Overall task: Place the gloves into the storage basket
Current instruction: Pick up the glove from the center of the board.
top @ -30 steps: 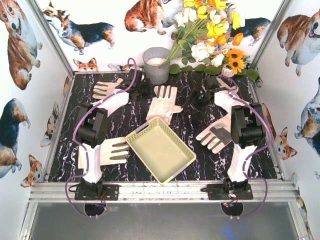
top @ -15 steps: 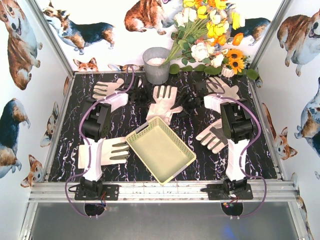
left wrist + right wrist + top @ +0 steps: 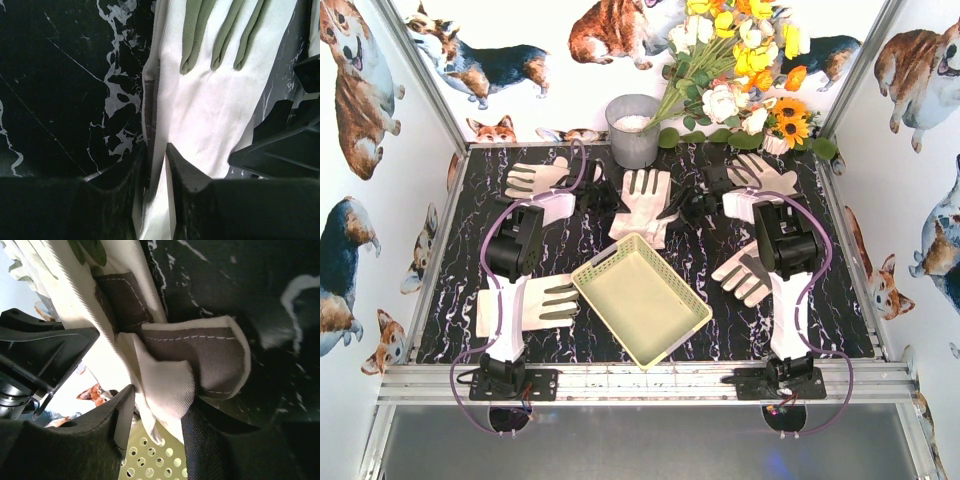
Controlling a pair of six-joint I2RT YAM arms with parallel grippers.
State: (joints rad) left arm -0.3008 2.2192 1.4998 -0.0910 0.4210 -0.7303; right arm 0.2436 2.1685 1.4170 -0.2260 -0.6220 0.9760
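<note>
Top external view: black marble surface (image 3: 740,335), white-veined. A bunch of yellow, white and orange flowers (image 3: 740,70) stands well beyond the storage basket (image 3: 640,305), off its far-right side. The basket sits mid-surface, turned at an angle, pale yellow-green.

A grey bucket (image 3: 633,130) stands straight beyond the basket, at the back edge.

Five gloves are visible, all flat on the surface and outside the basket:
- centre glove (image 3: 645,210), just beyond the basket's far corner, cuff end touching or overlapping the rim
- one (image 3: 545,303) at the basket's left side, fingers toward it
- one (image 3: 745,272) at its right side
- one (image 3: 532,180) far-left of it
- one (image 3: 765,178) far-right of it

Left hand (image 3: 603,197) is at the centre glove's left edge, beyond the basket. Left wrist view: the fingers are drawn close and pinch that glove's side edge.

Right hand (image 3: 692,208) is at the same glove's right edge. Right wrist view: cream fabric is bunched between the still part-open fingers, beside a folded grey-strip finger; perforated basket wall below.
</note>
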